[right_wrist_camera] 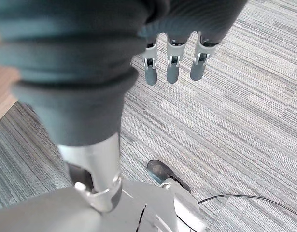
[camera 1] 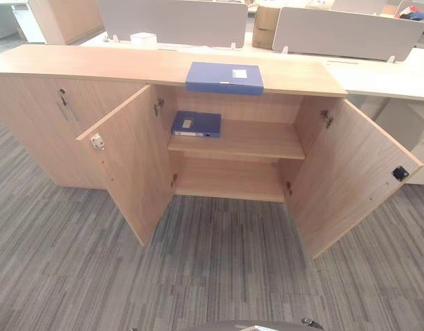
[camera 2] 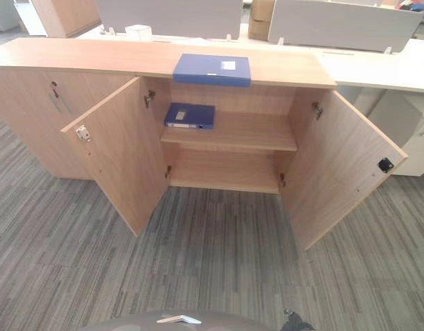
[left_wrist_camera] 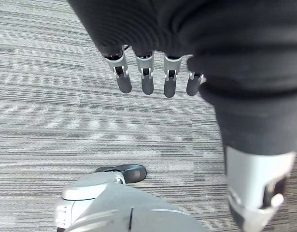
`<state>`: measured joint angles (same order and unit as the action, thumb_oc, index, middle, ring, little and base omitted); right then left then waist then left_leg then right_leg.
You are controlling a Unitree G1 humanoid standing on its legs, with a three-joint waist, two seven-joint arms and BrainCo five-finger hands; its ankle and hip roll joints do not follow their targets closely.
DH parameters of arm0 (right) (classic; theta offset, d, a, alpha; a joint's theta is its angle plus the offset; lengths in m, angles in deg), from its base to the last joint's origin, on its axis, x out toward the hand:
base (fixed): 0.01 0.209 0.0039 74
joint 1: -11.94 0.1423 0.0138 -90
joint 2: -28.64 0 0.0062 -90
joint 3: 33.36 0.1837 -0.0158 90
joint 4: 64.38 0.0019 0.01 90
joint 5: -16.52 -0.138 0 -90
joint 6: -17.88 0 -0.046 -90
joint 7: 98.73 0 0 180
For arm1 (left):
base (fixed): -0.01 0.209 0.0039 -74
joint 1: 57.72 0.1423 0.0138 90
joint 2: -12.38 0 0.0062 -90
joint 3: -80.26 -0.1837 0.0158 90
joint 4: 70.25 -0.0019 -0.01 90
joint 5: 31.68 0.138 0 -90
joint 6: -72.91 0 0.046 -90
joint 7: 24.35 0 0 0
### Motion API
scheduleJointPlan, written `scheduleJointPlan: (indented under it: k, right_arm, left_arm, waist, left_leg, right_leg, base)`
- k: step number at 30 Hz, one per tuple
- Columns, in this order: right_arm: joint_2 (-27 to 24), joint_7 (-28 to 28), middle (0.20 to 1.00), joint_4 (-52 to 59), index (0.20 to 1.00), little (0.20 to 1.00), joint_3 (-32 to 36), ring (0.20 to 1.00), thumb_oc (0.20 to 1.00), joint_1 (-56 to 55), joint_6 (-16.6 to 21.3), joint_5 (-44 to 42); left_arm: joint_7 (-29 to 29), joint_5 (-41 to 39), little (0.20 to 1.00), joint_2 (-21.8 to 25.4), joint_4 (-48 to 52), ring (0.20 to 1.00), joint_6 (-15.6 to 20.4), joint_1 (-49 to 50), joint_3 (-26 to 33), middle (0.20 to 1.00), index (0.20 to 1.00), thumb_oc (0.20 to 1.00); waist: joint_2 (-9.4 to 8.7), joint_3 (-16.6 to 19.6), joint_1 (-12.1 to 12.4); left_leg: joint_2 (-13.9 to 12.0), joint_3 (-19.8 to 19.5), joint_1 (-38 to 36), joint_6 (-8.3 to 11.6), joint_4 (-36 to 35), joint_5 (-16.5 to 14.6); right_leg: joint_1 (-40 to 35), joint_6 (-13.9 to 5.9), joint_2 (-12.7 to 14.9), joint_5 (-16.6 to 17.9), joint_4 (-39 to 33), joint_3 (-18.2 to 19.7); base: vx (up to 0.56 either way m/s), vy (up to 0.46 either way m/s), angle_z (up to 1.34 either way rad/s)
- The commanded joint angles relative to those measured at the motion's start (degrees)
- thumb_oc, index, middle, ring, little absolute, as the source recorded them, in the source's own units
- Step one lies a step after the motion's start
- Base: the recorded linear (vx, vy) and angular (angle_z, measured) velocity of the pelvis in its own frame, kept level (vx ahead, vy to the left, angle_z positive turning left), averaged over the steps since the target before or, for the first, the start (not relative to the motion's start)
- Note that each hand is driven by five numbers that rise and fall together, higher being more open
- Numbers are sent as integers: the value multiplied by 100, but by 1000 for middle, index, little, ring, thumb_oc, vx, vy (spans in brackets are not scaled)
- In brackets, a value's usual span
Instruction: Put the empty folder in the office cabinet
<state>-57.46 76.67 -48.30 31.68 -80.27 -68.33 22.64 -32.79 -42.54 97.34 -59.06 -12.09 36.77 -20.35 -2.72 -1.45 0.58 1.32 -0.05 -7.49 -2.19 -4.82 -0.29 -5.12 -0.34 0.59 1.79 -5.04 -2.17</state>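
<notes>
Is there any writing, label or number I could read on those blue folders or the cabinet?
None can be read.
Folder on the cabinet top: white label, print too small to read.
Folder on the upper shelf: white label and spine strip, too blurred to read.
Cabinet doors: no text visible.

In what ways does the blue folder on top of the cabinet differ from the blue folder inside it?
The folder on the cabinet top lies in the open, its front edge at the top's edge; the folder on the upper shelf sits inside, at the shelf's left end. The top folder looks lighter blue, the shelf one darker in shade. The top folder's white label is on its upper face towards the right; the shelf one's is towards the left. Both lie flat, and no hand touches either.
</notes>
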Motion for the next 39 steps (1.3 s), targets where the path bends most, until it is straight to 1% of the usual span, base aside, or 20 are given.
scheduleJointPlan:
  k: [1, 2, 3, 13, 16, 23, 39]
  right_arm:
    - [-28, -209, 1000, -130, 1000, 1000, -226, 1000, 1000, 192, 25, -150]
    - [-28, -209, 1000, -130, 1000, 1000, -226, 1000, 1000, 192, 26, -150]
    - [18, -227, 1000, -198, 1000, 1000, -196, 1000, 1000, 193, 17, -243]
    - [130, -288, 1000, -220, 1000, 1000, -196, 1000, 1000, 194, 9, -392]
    - [67, -282, 1000, -260, 1000, 1000, -156, 1000, 1000, 211, -23, -399]
    - [-26, -325, 1000, -320, 1000, 1000, -55, 1000, 1000, 237, -26, -470]
    - [-54, -339, 1000, -371, 1000, 1000, 18, 1000, 1000, 235, -45, -508]
  left_arm:
    - [-74, 220, 1000, 95, -459, 1000, -8, -304, 98, 1000, 1000, 1000]
    - [-74, 220, 1000, 95, -459, 1000, -8, -304, 98, 1000, 1000, 1000]
    - [-44, 446, 1000, 93, -584, 1000, -35, -279, 65, 1000, 1000, 1000]
    - [-8, 632, 1000, 177, -738, 1000, -115, -263, 140, 1000, 1000, 1000]
    - [-55, 441, 1000, 111, -564, 1000, -80, -267, 97, 1000, 1000, 1000]
    - [-162, 370, 1000, 25, -527, 1000, -59, -225, 3, 1000, 1000, 1000]
    - [-209, 377, 1000, 28, -560, 1000, -63, -213, 1, 1000, 1000, 1000]
  waist:
    - [131, 97, 65]
    - [131, 97, 65]
    - [121, 132, 67]
    - [76, 212, 87]
    - [119, 198, 77]
    - [196, 157, 55]
    - [228, 134, 46]
  left_leg:
    - [-22, 408, 24, 236, -18, -208]
    - [-22, 409, 24, 236, -18, -208]
    - [-26, 419, 4, 234, -18, -220]
    - [-32, 418, -48, 237, -18, -253]
    - [-27, 426, -48, 230, -18, -256]
    - [-10, 421, -25, 231, -18, -231]
    - [-19, 421, -30, 239, -18, -216]
  right_leg:
    - [-34, -348, 38, -61, 34, -140]
    - [-34, -348, 38, -61, 34, -139]
    - [-61, -349, 37, -68, 27, -138]
    - [-116, -354, 33, -82, 6, -150]
    - [-109, -356, 45, -76, 16, -150]
    - [-82, -348, 46, -62, 26, -141]
    - [-72, -329, 34, -57, 31, -140]
  base:
    - [0, 0, 0]
    - [0, 0, 0]
    - [0, 0, 0]
    - [3, -2, 0]
    - [0, 0, 0]
    - [-8, 12, -2]
    - [0, 0, 0]
